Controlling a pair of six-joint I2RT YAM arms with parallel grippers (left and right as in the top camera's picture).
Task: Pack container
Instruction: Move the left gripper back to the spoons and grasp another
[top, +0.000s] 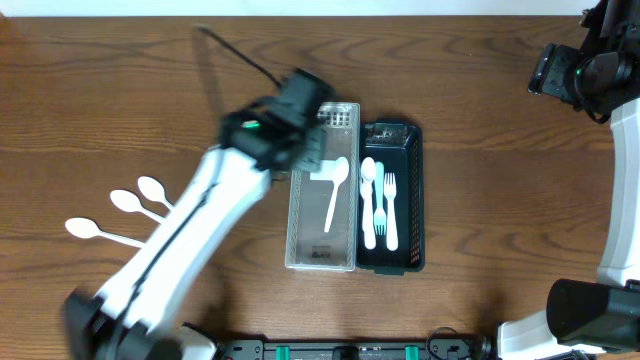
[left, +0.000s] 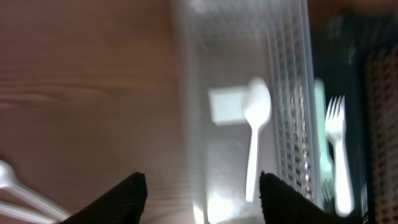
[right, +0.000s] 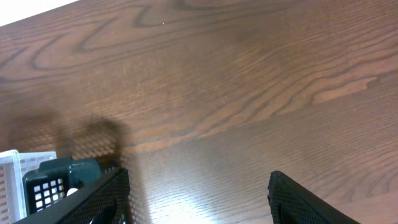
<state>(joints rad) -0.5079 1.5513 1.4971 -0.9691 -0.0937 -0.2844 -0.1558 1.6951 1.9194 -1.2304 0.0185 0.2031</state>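
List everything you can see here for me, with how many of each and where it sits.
Brown wooden table: one, brown, under everything.
Clear plastic lattice basket: one, see-through, table centre.
White plastic spoon: one, white, inside the clear basket.
Black plastic lattice basket: one, black, beside the clear basket.
White spoon, pale teal utensil, white fork: one each, inside the black basket.
Loose white plastic spoons: three, white, on the table by the left arm.
Left pincer: one, black, open above the clear basket.
Right pincer: one, black, open above bare table.
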